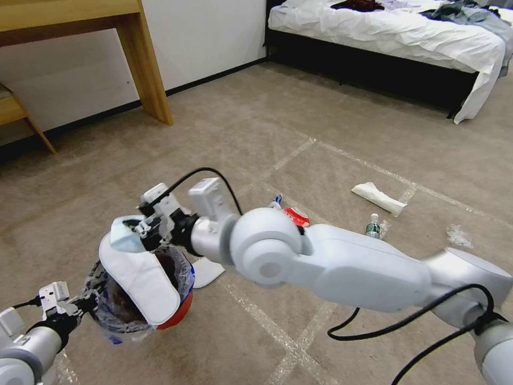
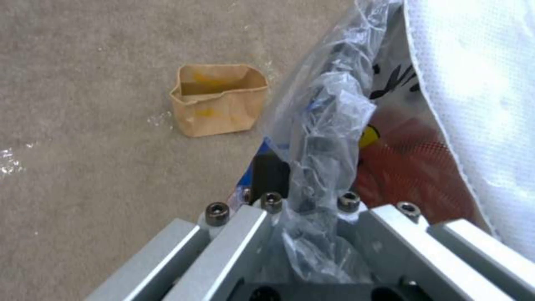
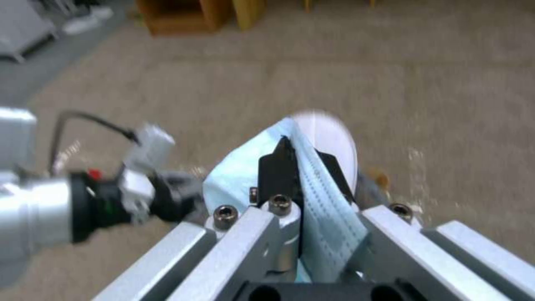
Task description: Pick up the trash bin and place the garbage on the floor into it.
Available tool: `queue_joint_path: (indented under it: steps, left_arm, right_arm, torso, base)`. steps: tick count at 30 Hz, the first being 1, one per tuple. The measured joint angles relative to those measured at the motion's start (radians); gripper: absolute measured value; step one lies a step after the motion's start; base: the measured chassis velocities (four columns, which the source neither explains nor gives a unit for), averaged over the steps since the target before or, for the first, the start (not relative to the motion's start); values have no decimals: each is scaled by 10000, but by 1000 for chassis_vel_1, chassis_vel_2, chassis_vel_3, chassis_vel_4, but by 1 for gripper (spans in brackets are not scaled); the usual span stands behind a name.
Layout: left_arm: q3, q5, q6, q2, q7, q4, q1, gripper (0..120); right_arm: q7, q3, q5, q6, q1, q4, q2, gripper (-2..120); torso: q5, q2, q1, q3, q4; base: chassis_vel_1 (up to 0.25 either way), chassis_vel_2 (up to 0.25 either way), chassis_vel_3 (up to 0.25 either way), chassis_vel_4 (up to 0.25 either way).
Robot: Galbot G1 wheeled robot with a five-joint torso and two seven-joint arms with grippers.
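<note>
My left gripper [image 1: 85, 302] is shut on the bagged rim of the red trash bin [image 1: 176, 315] and holds it above the floor [image 1: 267, 133]. A white slipper [image 1: 140, 278] stands in the bin and leans out over its rim. In the left wrist view the gripper [image 2: 309, 196] pinches the clear bag [image 2: 323, 121] beside the slipper [image 2: 474, 83]. My right gripper [image 1: 141, 231] hovers over the bin, shut on a blue mask [image 1: 125, 239]; the mask [image 3: 323, 209] sits between its fingers [image 3: 276, 161]. More garbage lies on the carpet: a red wrapper [image 1: 295, 215], a small bottle [image 1: 373, 226], a white slipper [image 1: 378, 197], clear wrap [image 1: 458, 234].
A brown paper bag [image 2: 217, 100] stands open on the carpet below the bin. A flat white piece [image 1: 207, 270] lies under my right arm. A wooden desk leg [image 1: 147, 69] is at the back left, a bed [image 1: 395, 32] at the back right.
</note>
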Motion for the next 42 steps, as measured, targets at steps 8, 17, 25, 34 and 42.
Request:
queue_joint_path:
  steps: [8, 17, 25, 34, 42]
  left_arm:
    - [-55, -127, 2, 189, 1, 100, -103, 1]
    - [-63, -250, 2, 302, 2, 233, -269, 1]
    - [-20, -287, 2, 330, 2, 337, -378, 1]
    - [57, -263, 2, 243, 6, 344, -418, 1]
    - [118, -227, 0, 171, 13, 390, -471, 1]
  right_arm:
    - [988, -790, 278, -664, 70, -113, 298, 0]
    - [1476, -1188, 515, -1251, 508, -326, 467, 0]
    - [1613, -1566, 620, -1254, 812, -579, 715, 0]
    - [1582, -1751, 599, -1246, 941, -886, 851, 0]
    - [1514, -1795, 557, -1229, 1047, -1263, 1056, 0]
  torso:
    - [1, 0, 0, 0, 0]
    - [1, 0, 0, -1, -1]
    - [2, 0, 0, -1, -1]
    - [2, 1, 0, 0, 0]
    - [2, 0, 0, -1, 0]
  base:
    - [0, 0, 0, 0]
    - [0, 0, 0, 0]
    - [0, 0, 0, 0]
    - [0, 0, 0, 0]
    - [0, 0, 0, 0]
